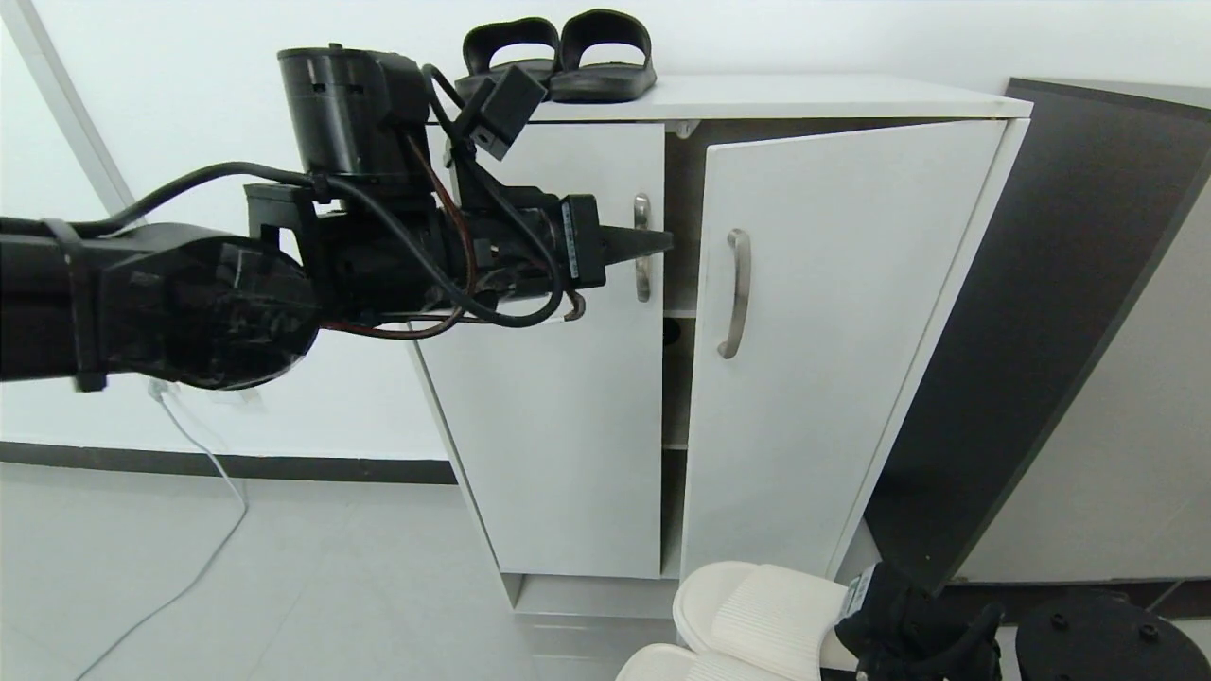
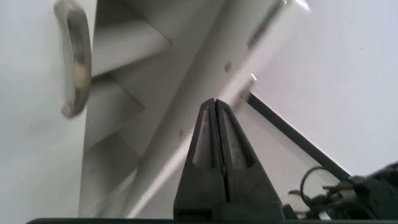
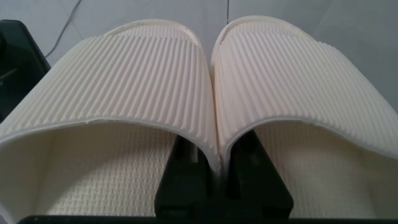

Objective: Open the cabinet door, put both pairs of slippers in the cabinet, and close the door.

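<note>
A white two-door cabinet (image 1: 568, 454) stands against the wall. Its right door (image 1: 814, 359) is ajar and leaves a dark gap beside the left door's handle (image 1: 642, 248) (image 2: 74, 59). My left gripper (image 1: 662, 243) (image 2: 215, 106) is shut and empty, with its tip at that gap, level with the handles. A black pair of slippers (image 1: 568, 52) rests on the cabinet top. Low in front of the cabinet, my right gripper (image 1: 851, 619) (image 3: 217, 171) is shut on the white slippers (image 1: 747, 619) (image 3: 149, 81). It pinches the inner edges of both, which lie side by side.
A dark grey cabinet stands to the right of the white cabinet. A white cable (image 1: 213, 539) trails over the tiled floor on the left, where there is open room. Shelves (image 1: 674, 378) show inside the gap.
</note>
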